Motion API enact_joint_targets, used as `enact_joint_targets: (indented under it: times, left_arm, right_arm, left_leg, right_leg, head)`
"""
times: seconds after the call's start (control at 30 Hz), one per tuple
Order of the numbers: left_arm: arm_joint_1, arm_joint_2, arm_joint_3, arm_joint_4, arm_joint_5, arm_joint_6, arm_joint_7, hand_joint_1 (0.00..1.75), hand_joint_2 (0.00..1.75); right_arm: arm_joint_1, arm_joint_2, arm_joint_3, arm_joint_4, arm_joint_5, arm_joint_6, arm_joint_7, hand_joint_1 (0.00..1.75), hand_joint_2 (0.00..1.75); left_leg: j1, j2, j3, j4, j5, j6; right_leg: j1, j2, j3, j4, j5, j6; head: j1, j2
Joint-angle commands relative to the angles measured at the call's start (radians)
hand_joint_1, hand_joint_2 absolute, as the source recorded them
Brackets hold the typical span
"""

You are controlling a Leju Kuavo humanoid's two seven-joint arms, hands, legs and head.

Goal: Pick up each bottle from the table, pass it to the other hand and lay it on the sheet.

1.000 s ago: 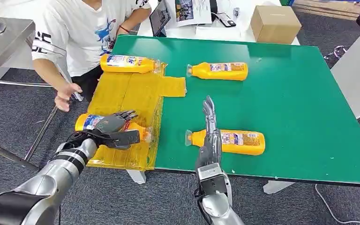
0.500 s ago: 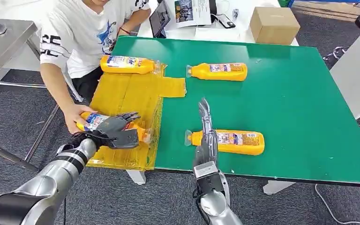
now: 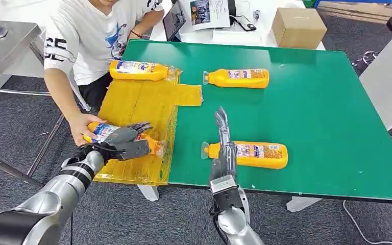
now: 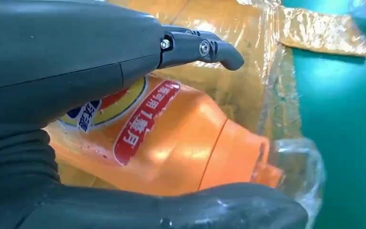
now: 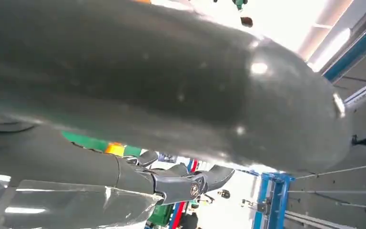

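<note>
Left hand: lower left of the head view, at the near end of the yellow plastic sheet. Its fingers and thumb are open around an orange bottle with a blue-and-white label, which lies on its side over the sheet's near left corner. In the left wrist view the thumb and a dark finger bracket the bottle's shoulder, the neck end wrapped in clear film.

Person's hand: left of centre in the head view, touching the base end of that same bottle. The person sits at the upper left in a white printed T-shirt.

Right hand: lower centre of the head view, fingers straight and extended, holding nothing. It lies over the neck end of a second orange bottle, which rests on its side on the green table.

Third orange bottle: upper centre, on its side on the bare table, just beside the sheet's tab.

Fourth orange bottle: upper left, on its side at the far end of the sheet.

Cardboard box: top right, beyond the table.
</note>
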Motion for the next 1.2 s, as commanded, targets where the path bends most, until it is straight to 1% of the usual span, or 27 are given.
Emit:
enact_joint_targets:
  times: [0.03, 0.07, 0.1, 0.13, 0.17, 0.2, 0.23, 0.27, 0.3, 0.37, 0.43, 0.47, 0.53, 0.57, 0.6, 0.63, 0.67, 0.7, 0.77, 0.87, 0.93, 0.97, 1.0, 1.13, 1.2]
  left_arm:
    - [0.074, -0.079, 0.272, -0.083, 0.331, -0.027, -0.172, 0.0, 0.0]
    - [0.083, -0.11, 0.322, -0.135, 0.403, 0.051, -0.187, 0.0, 0.0]
    - [0.093, -0.147, 0.379, -0.201, 0.47, 0.177, -0.209, 0.0, 0.0]
    - [0.142, -0.177, 0.353, -0.377, 0.51, 0.408, -0.212, 0.0, 0.0]
    - [0.153, -0.18, 0.341, -0.423, 0.568, 0.487, -0.212, 0.0, 1.75]
    - [0.165, -0.183, 0.337, -0.474, 0.646, 0.507, -0.212, 0.0, 1.75]
    - [0.274, -0.218, 0.328, -0.686, 0.783, 0.476, -0.212, 0.0, 1.75]
    - [0.312, -0.222, 0.308, -0.724, 0.79, 0.482, -0.212, 0.0, 1.75]
    - [0.345, -0.223, 0.293, -0.746, 0.81, 0.473, -0.212, 0.0, 1.75]
    - [0.381, -0.218, 0.269, -0.779, 0.817, 0.483, -0.212, 0.0, 1.75]
    - [0.396, -0.212, 0.258, -0.784, 0.813, 0.491, -0.212, 0.0, 1.75]
    - [0.405, -0.208, 0.247, -0.798, 0.807, 0.499, -0.212, 0.0, 1.75]
    - [0.412, -0.203, 0.234, -0.807, 0.796, 0.509, -0.212, 0.0, 1.75]
    - [0.414, -0.199, 0.227, -0.804, 0.794, 0.511, -0.212, 0.0, 1.75]
    - [0.414, -0.193, 0.213, -0.805, 0.777, 0.529, -0.212, 0.0, 1.75]
    - [0.413, -0.191, 0.208, -0.799, 0.775, 0.53, -0.212, 0.0, 1.75]
    - [0.412, -0.189, 0.205, -0.792, 0.778, 0.526, -0.212, 0.0, 1.75]
    - [0.413, -0.186, 0.196, -0.79, 0.766, 0.539, -0.212, 0.0, 1.75]
    - [0.41, -0.184, 0.191, -0.771, 0.769, 0.533, -0.212, 0.0, 1.75]
    - [0.406, -0.181, 0.185, -0.747, 0.769, 0.529, -0.212, 0.0, 1.75]
    - [0.399, -0.181, 0.179, -0.732, 0.766, 0.524, -0.212, 0.0, 1.75]
    - [0.397, -0.182, 0.177, -0.725, 0.765, 0.522, -0.212, 0.0, 1.75]
    - [0.389, -0.183, 0.174, -0.711, 0.763, 0.521, -0.212, 0.0, 1.75]
    - [0.373, -0.185, 0.17, -0.679, 0.764, 0.516, -0.212, 0.0, 1.75]
    - [0.373, -0.185, 0.17, -0.679, 0.764, 0.516, -0.212, 0.0, 1.75]
  right_arm:
    - [-0.037, -0.004, -0.003, 0.088, 0.016, 0.001, 0.003, 0.0, 0.0]
    - [-0.035, 0.004, -0.012, 0.102, 0.042, 0.003, 0.003, 0.0, 0.0]
    - [-0.035, 0.012, -0.018, 0.12, 0.068, 0.004, 0.003, 0.0, 0.0]
    - [-0.04, 0.014, -0.017, 0.139, 0.118, 0.009, 0.027, 0.0, 0.0]
    - [-0.051, 0.01, -0.011, 0.16, 0.158, 0.016, 0.063, 0.0, 0.0]
    - [-0.062, 0.003, -0.012, 0.18, 0.197, 0.01, 0.09, 0.0, 1.75]
    - [-0.146, -0.132, -0.068, 0.248, 0.516, -0.108, 0.445, 0.0, 1.75]
    - [-0.167, -0.188, -0.116, 0.261, 0.501, -0.059, 0.443, 0.0, 1.75]
    - [-0.191, -0.232, -0.171, 0.3, 0.533, 0.016, 0.46, 0.0, 1.75]
    - [-0.206, -0.257, -0.23, 0.344, 0.605, 0.1, 0.492, 0.0, 1.75]
    - [-0.211, -0.279, -0.249, 0.364, 0.637, 0.159, 0.531, 0.0, 1.75]
    - [-0.208, -0.285, -0.252, 0.362, 0.651, 0.178, 0.546, 0.0, 1.75]
    - [-0.206, -0.3, -0.253, 0.368, 0.669, 0.221, 0.583, 0.0, 1.75]
    - [-0.205, -0.31, -0.249, 0.369, 0.675, 0.242, 0.595, 0.0, 1.75]
    - [-0.206, -0.318, -0.248, 0.374, 0.672, 0.267, 0.606, 0.0, 1.75]
    - [-0.205, -0.32, -0.249, 0.38, 0.669, 0.275, 0.61, 0.0, 1.75]
    - [-0.204, -0.326, -0.247, 0.386, 0.669, 0.288, 0.616, 0.0, 1.75]
    - [-0.203, -0.336, -0.242, 0.387, 0.668, 0.301, 0.62, 0.0, 1.75]
    - [-0.195, -0.352, -0.244, 0.38, 0.663, 0.312, 0.627, 0.0, 1.75]
    - [-0.189, -0.37, -0.253, 0.371, 0.654, 0.329, 0.636, 0.0, 1.75]
    - [-0.194, -0.372, -0.25, 0.381, 0.641, 0.36, 0.631, 0.0, 1.75]
    - [-0.197, -0.371, -0.247, 0.388, 0.639, 0.366, 0.629, 0.0, 1.75]
    - [-0.21, -0.369, -0.239, 0.412, 0.636, 0.383, 0.624, 0.0, 1.75]
    - [-0.254, -0.356, -0.23, 0.485, 0.628, 0.396, 0.614, 0.0, 1.75]
    - [-0.254, -0.356, -0.23, 0.485, 0.628, 0.396, 0.614, 0.0, 1.75]
  left_leg:
    - [0.001, 0.002, 0.006, -0.002, -0.001, -0.001]
    - [0.0, 0.001, 0.005, -0.002, -0.001, -0.001]
    - [0.0, -0.001, 0.003, -0.001, 0.0, -0.001]
    - [0.001, -0.001, 0.001, 0.0, 0.0, 0.0]
    - [0.001, -0.003, 0.001, 0.0, 0.0, -0.001]
    - [0.001, -0.002, -0.001, 0.0, 0.0, -0.001]
    - [0.001, -0.001, -0.002, 0.0, 0.0, -0.001]
    - [0.001, 0.0, 0.001, -0.001, -0.001, 0.0]
    - [0.0, 0.001, 0.002, -0.002, 0.0, 0.0]
    - [0.0, 0.004, 0.004, -0.002, -0.001, 0.0]
    - [0.0, -0.001, 0.003, -0.001, -0.001, 0.0]
    - [0.0, -0.006, 0.002, -0.001, -0.001, 0.001]
    - [-0.001, -0.002, -0.001, 0.0, 0.0, 0.002]
    - [0.0, 0.0, 0.0, 0.0, -0.001, 0.001]
    - [-0.001, -0.001, -0.001, 0.0, -0.001, 0.001]
    - [-0.001, -0.002, 0.002, 0.0, -0.001, 0.001]
    - [-0.001, -0.003, 0.0, 0.0, -0.001, 0.001]
    - [0.0, -0.003, 0.004, 0.0, -0.002, 0.0]
    - [-0.001, -0.002, 0.0, 0.0, -0.001, 0.001]
    - [0.0, -0.002, 0.003, 0.0, -0.002, 0.0]
    - [0.0, -0.002, 0.0, 0.0, -0.001, 0.001]
    - [0.0, -0.001, 0.002, 0.001, -0.002, 0.001]
    - [0.0, -0.002, 0.001, 0.0, -0.001, 0.001]
    - [0.0, -0.001, 0.001, 0.0, -0.001, 0.001]
    - [0.0, -0.001, 0.0, 0.0, -0.001, 0.001]
  right_leg:
    - [0.0, 0.003, 0.005, -0.003, 0.0, -0.002]
    - [0.0, 0.002, 0.004, -0.003, 0.0, -0.001]
    - [0.0, 0.0, 0.003, -0.002, 0.0, -0.001]
    - [0.001, -0.001, 0.001, -0.001, 0.0, -0.001]
    - [0.001, -0.002, 0.002, -0.001, -0.001, -0.001]
    - [0.001, -0.001, 0.0, -0.001, 0.0, -0.001]
    - [0.001, 0.0, -0.001, -0.001, 0.0, -0.001]
    - [0.001, 0.001, 0.002, -0.003, 0.0, 0.0]
    - [0.0, 0.002, 0.003, -0.004, 0.001, 0.0]
    - [0.0, 0.003, 0.003, -0.005, 0.001, 0.0]
    - [0.0, -0.001, 0.005, -0.005, 0.0, 0.0]
    - [0.001, -0.004, 0.005, -0.006, 0.0, 0.0]
    - [-0.001, -0.001, 0.001, -0.003, 0.0, 0.0]
    - [0.0, 0.001, 0.002, -0.004, 0.001, 0.0]
    - [0.0, 0.0, 0.001, -0.004, 0.001, 0.0]
    - [0.0, -0.001, 0.003, -0.004, 0.0, 0.0]
    - [0.0, -0.001, 0.002, -0.004, 0.0, 0.0]
    - [0.001, -0.001, 0.005, -0.004, -0.001, -0.001]
    - [0.0, -0.001, 0.001, -0.004, 0.0, 0.0]
    - [0.001, 0.0, 0.004, -0.004, 0.0, -0.001]
    - [0.0, 0.0, 0.001, -0.004, 0.0, 0.0]
    - [0.001, 0.0, 0.003, -0.003, 0.0, 0.0]
    - [0.0, 0.0, 0.002, -0.004, 0.0, 0.0]
    - [0.0, 0.0, 0.002, -0.004, 0.001, 0.0]
    - [0.0, 0.0, 0.001, -0.004, 0.001, 0.0]
  head:
    - [0.0, 0.0]
    - [0.0, 0.0]
    - [0.0, 0.0]
    - [0.0, 0.0]
    - [0.0, 0.0]
    - [0.001, 0.0]
    - [0.001, 0.0]
    - [0.0, 0.0]
    - [0.001, 0.0]
    - [-0.001, 0.0]
    - [0.0, 0.0]
    - [0.001, 0.0]
    - [0.0, 0.0]
    - [0.0, 0.0]
    - [0.0, 0.0]
    - [0.0, 0.0]
    - [0.0, 0.0]
    - [0.0, 0.0]
    - [0.0, 0.0]
    - [0.0, 0.0]
    - [0.0, 0.0]
    - [0.0, 0.0]
    - [0.0, 0.0]
    - [0.0, 0.0]
    - [0.0, 0.0]
